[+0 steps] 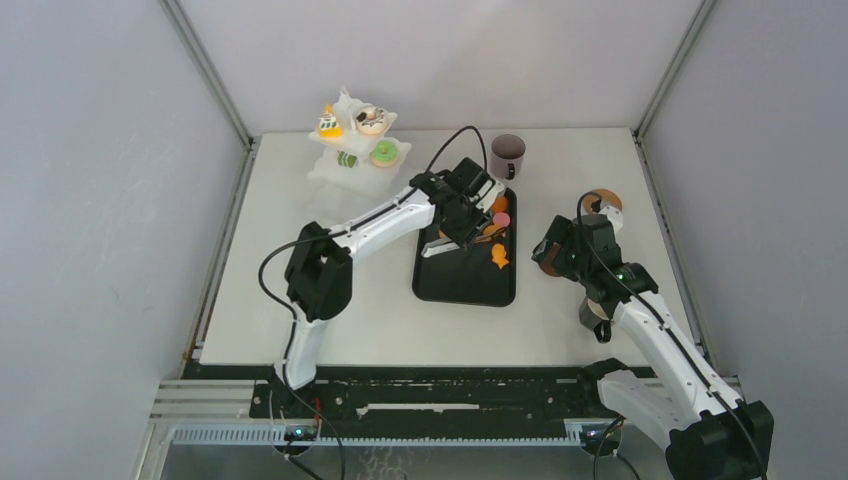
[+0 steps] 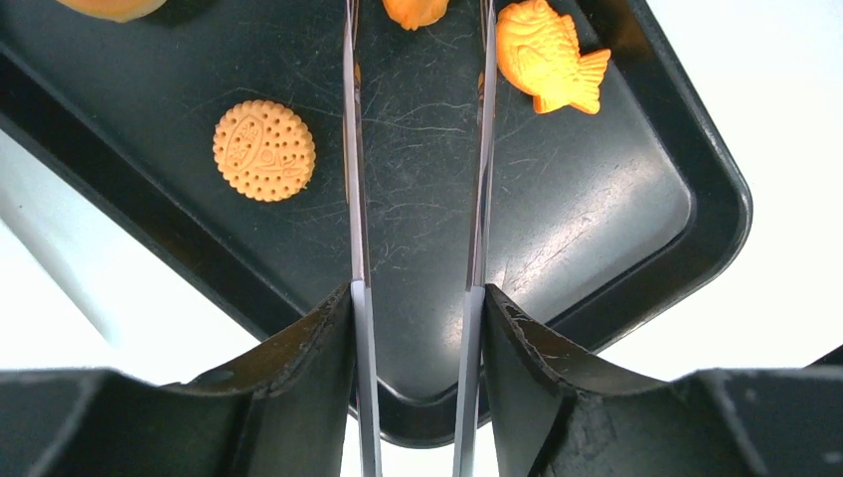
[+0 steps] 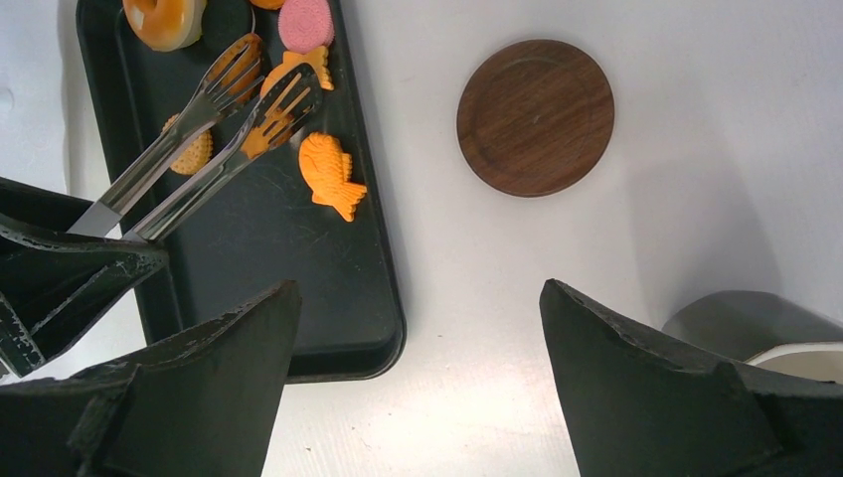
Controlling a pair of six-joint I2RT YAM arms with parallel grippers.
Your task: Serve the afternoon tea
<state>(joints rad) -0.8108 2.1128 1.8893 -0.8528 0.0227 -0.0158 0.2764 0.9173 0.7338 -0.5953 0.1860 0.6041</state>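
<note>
The left claw (image 2: 418, 298) is clamped on the tongs (image 3: 283, 99), whose long blades point straight ahead over the black tray (image 2: 636, 199) — a small orange pastry (image 2: 416, 10) lies between them at the far end, the fish cake (image 2: 552, 55) just right. The right claw (image 3: 418, 308) gapes wide over the worktop (image 3: 477, 298) beside the tray — farther off, holding nothing.

From my station I count one black tray (image 3: 258, 258), one pair of metal tongs (image 3: 212, 175), one white tiered stand (image 1: 335, 178), two wooden coasters (image 3: 535, 117), two dark mugs (image 1: 507, 155) (image 3: 756, 323), four pastries (image 1: 384, 153) on the stand and at least six more on the tray, one of them pink.
</note>
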